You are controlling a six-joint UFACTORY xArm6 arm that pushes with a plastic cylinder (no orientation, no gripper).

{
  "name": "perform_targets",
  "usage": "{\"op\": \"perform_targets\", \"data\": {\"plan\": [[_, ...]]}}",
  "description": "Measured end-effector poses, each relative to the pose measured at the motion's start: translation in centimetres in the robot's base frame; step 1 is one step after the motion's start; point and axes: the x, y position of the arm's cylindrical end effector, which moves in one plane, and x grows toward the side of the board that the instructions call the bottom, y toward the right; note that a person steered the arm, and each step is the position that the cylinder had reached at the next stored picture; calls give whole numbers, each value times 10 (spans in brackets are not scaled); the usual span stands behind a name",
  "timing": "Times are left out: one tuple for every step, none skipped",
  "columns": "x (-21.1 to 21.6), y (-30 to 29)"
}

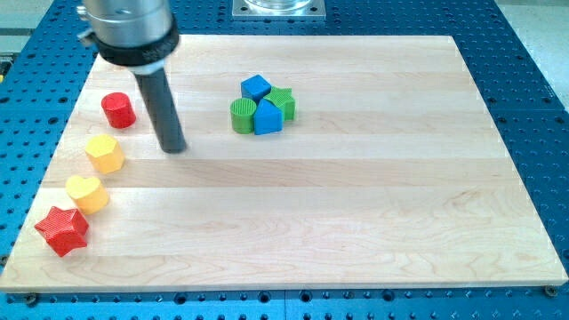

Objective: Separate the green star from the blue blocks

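Note:
A green star (pixel 284 100) sits in a tight cluster near the board's top middle. It touches a blue cube (pixel 256 87) on its left and a blue block (pixel 268 117) below it. A green cylinder (pixel 242 116) touches the cluster's left side. My tip (pixel 174 148) rests on the board well to the left of the cluster, apart from all blocks.
Along the wooden board's (pixel 356 204) left edge lie a red cylinder (pixel 118 110), a yellow hexagon (pixel 105 153), a yellow heart (pixel 87 193) and a red star (pixel 62 229). The board sits on a blue perforated table (pixel 542 133).

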Motion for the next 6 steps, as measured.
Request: {"op": "perform_targets", "data": {"plan": [[9,56],[-24,76],[-52,76],[-59,86],[-70,140],[-84,165]]}}
